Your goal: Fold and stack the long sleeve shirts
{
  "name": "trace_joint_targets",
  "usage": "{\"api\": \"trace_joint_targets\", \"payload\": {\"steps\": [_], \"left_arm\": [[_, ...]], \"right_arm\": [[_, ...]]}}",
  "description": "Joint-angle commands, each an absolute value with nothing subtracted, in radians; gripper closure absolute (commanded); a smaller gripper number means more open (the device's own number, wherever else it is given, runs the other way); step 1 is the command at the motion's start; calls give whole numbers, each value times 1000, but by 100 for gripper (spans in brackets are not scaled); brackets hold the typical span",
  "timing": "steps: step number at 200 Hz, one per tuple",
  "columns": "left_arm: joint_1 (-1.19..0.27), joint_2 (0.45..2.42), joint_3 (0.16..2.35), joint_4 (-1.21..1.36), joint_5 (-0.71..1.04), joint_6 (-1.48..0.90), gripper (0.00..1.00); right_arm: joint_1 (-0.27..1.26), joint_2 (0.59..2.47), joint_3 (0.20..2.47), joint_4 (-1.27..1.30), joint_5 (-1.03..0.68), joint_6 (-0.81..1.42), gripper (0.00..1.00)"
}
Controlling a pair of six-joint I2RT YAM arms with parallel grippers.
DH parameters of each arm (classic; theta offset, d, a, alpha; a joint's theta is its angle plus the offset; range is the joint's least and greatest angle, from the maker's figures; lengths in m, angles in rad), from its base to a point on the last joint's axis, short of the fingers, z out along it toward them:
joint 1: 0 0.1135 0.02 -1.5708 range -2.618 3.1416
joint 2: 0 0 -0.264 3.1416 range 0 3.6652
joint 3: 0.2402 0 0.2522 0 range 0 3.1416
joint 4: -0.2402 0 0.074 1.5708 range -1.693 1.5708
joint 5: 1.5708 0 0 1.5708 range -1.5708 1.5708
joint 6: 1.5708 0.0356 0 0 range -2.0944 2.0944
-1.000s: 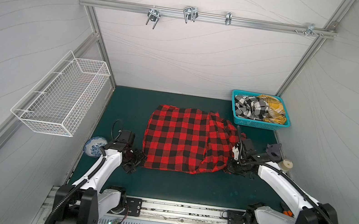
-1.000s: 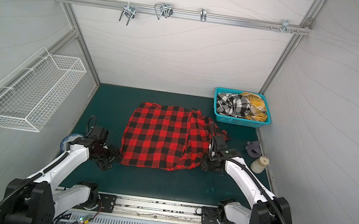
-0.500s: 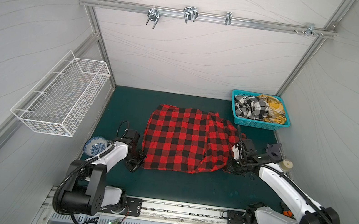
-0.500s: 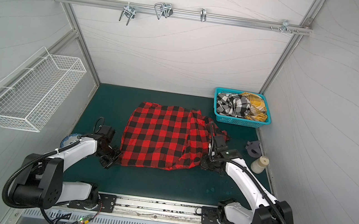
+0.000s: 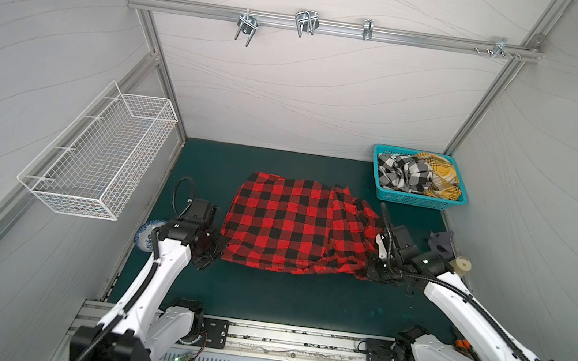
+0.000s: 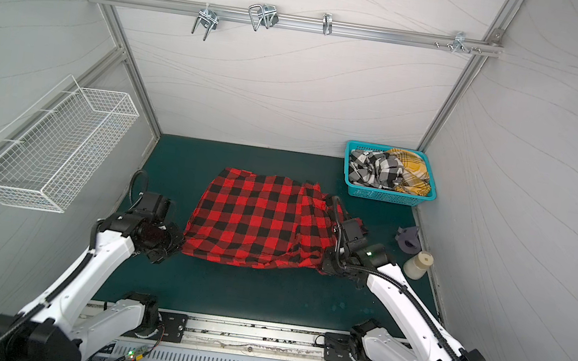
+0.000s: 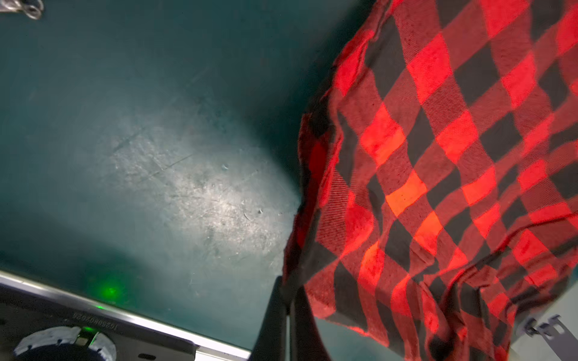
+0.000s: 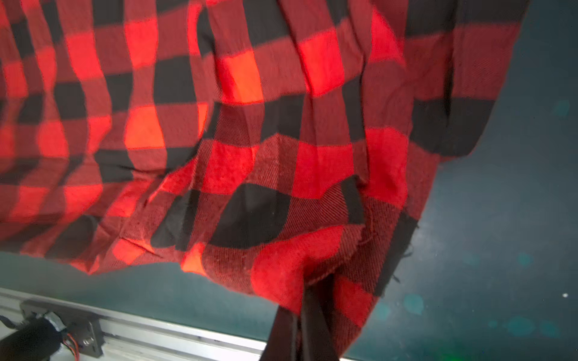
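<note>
Faintly, blurred rail digits (image 7: pixel 95 323), left pincer (image 7: pixel 289 290), right pincer (image 8: pixel 305 281) clamping shirt (image 5: pixel 292 224)

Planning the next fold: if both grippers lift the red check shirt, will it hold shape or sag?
Probably floppy: the red check shirt wrinkles and bunches where the left gripper and right gripper pinch it. Its middle would likely sag between them. It looks thin, so probably light.

A red-and-black check shirt (image 5: pixel 292 224) lies spread on the green mat (image 5: pixel 281 303), the left gripper (image 5: pixel 218 252) at its near left corner and the right gripper (image 5: pixel 368 273) at its near right. Well behind, a teal basket (image 5: pixel 415 200) holds a black-and-white check shirt (image 5: pixel 401 172) and a mustard plaid shirt (image 5: pixel 438 171).
</note>
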State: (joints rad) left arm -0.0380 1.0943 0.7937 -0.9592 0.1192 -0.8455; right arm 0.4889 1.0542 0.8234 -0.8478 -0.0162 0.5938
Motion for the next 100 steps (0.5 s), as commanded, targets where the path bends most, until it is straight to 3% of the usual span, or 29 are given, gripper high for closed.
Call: {"api": "trace_joint_targets", "payload": {"steps": [1, 45, 100], "left_arm": [[-37, 1236, 913, -837, 101, -827, 100], [-37, 1490, 1111, -734, 59, -806, 100], [-38, 1760, 1184, -688, 43, -791, 100]], "right_arm": [[425, 1156, 887, -824, -10, 553, 100], [328, 1383, 1033, -768, -47, 493, 100], [304, 1618, 1136, -716, -107, 462, 100]]}}
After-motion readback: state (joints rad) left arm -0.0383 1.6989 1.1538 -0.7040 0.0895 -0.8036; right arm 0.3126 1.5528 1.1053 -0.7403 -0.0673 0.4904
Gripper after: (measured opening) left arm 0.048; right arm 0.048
